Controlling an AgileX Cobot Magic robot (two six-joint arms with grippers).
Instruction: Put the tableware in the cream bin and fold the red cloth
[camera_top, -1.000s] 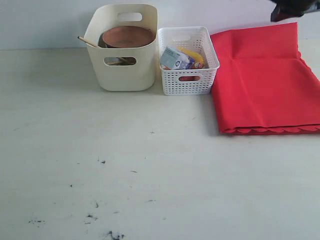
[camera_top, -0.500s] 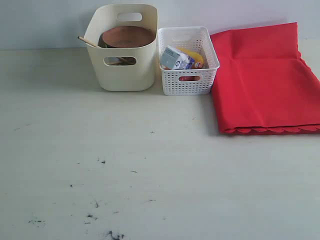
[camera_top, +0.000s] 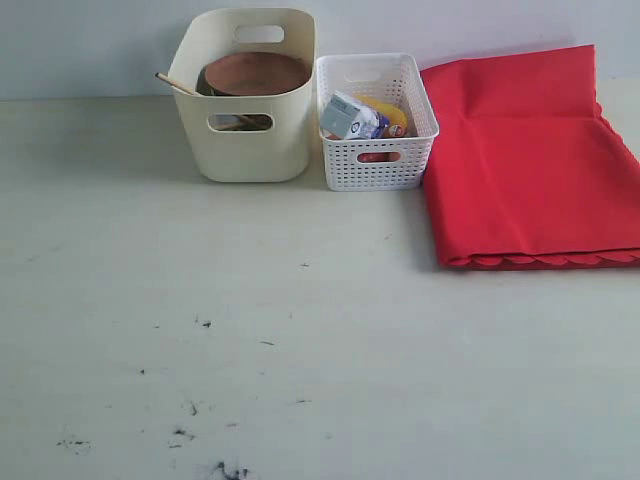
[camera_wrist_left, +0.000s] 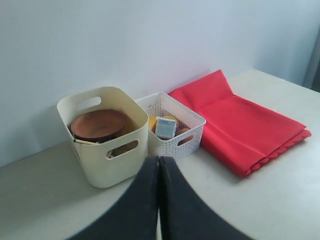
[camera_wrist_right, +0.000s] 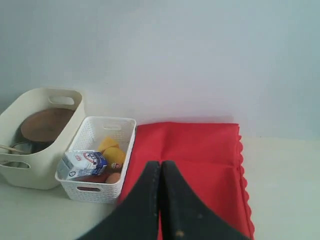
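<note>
**Dark arm gone from upper right corner**

We find left gripper (camera_wrist_left: 159, 161) and right gripper (camera_wrist_right: 160, 165) pressed closed, empty. We note the round brown wooden plate (camera_top: 256, 73) inside the tall cream plastic bin (camera_top: 250, 150), the bright red fabric cloth (camera_top: 530, 160) flat beside the white lattice basket (camera_top: 378, 172).

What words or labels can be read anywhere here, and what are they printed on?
No text can be read.
The milk carton in the white basket has blue print and a small logo, too blurred to read in any view.
The cream bin and the red cloth show no writing.
</note>
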